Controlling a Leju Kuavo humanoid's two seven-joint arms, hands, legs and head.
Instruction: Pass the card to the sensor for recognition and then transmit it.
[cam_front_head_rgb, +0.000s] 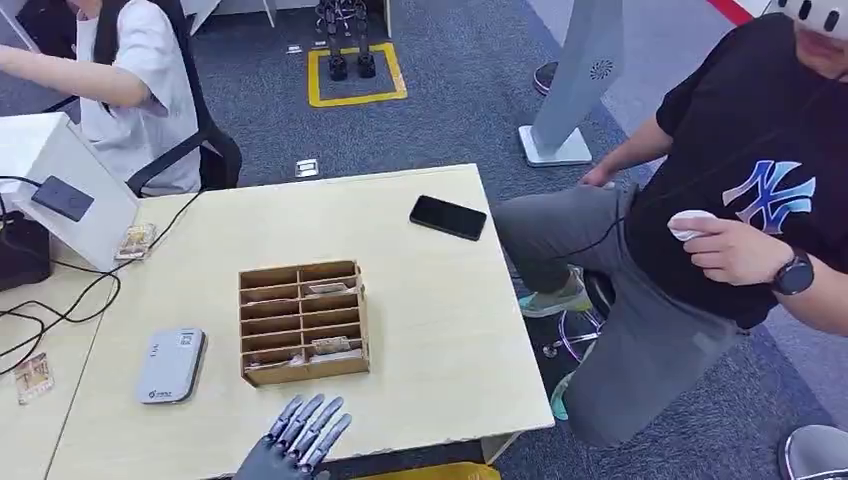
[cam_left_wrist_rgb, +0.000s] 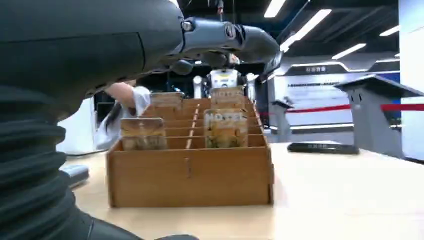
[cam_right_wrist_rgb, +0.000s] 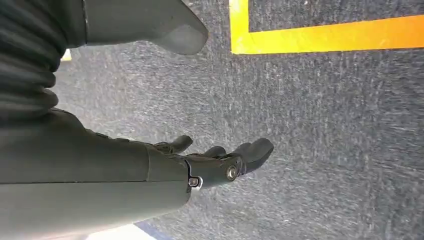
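A wooden slotted card box (cam_front_head_rgb: 303, 321) stands in the middle of the pale table (cam_front_head_rgb: 430, 320), with cards (cam_front_head_rgb: 331, 345) upright in some slots. In the left wrist view the box (cam_left_wrist_rgb: 190, 172) is close ahead and four cards (cam_left_wrist_rgb: 226, 127) stick up from it. My left hand (cam_front_head_rgb: 297, 438) hovers at the table's near edge just in front of the box, fingers spread, holding nothing. A grey card reader (cam_front_head_rgb: 171, 364) lies left of the box. My right hand (cam_right_wrist_rgb: 220, 160) hangs over grey carpet, fingers apart and empty.
A black phone (cam_front_head_rgb: 448, 217) lies near the table's far right edge. A white stand with a dark sensor pad (cam_front_head_rgb: 62, 198) and cables sits at the left, loose cards (cam_front_head_rgb: 33, 377) nearby. One person sits at the right, another at the far left.
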